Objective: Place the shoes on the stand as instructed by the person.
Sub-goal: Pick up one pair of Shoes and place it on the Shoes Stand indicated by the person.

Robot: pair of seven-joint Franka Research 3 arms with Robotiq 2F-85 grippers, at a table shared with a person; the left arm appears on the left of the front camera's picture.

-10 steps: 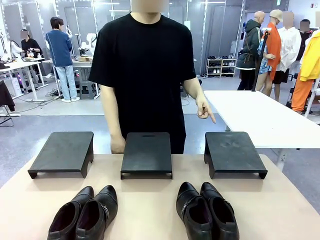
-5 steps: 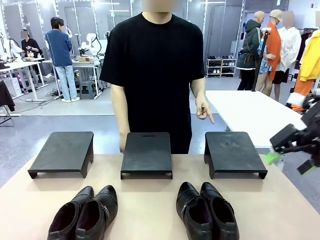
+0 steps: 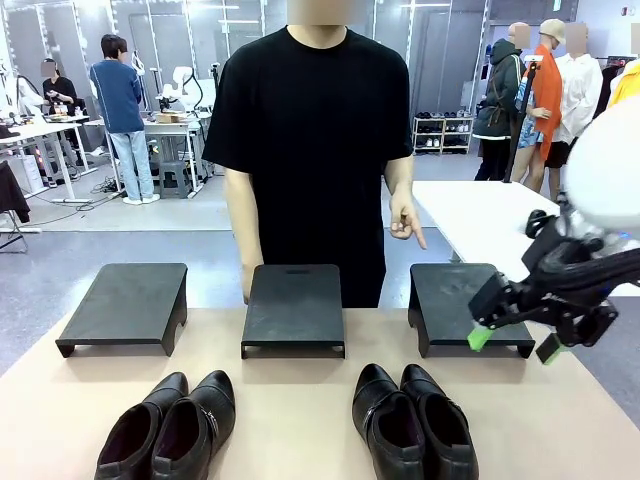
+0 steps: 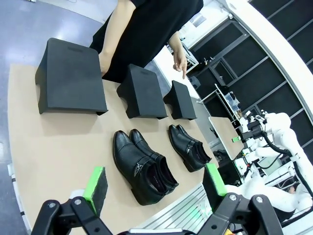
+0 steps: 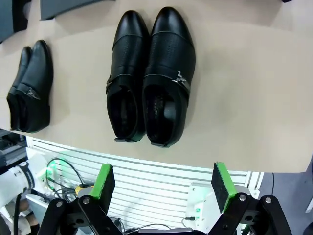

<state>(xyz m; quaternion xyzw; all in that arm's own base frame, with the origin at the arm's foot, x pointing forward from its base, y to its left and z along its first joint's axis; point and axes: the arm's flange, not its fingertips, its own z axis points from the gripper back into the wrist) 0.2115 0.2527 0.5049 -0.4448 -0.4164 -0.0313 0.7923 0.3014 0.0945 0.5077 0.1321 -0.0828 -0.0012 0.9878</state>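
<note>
Two pairs to place. The right pair (image 5: pixel 166 63) lies just ahead of the right gripper (image 5: pixel 162 183), fingers spread and empty. The left gripper (image 4: pixel 155 181) is likewise spread, with the left pair (image 4: pixel 132 161) beyond its tips. The person's hand (image 3: pixel 407 222) points toward the right stand (image 3: pixel 450 290). Risk: the shoes in a pair touch, so a descending finger may shove one shoe aside.

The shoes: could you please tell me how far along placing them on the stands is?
Done: nothing yet; the left pair and right pair sit on the table before the stands. In hand: the person's hand seems to point toward the right stand, and the open right gripper hovers by it. Left: picking and placing.
</note>
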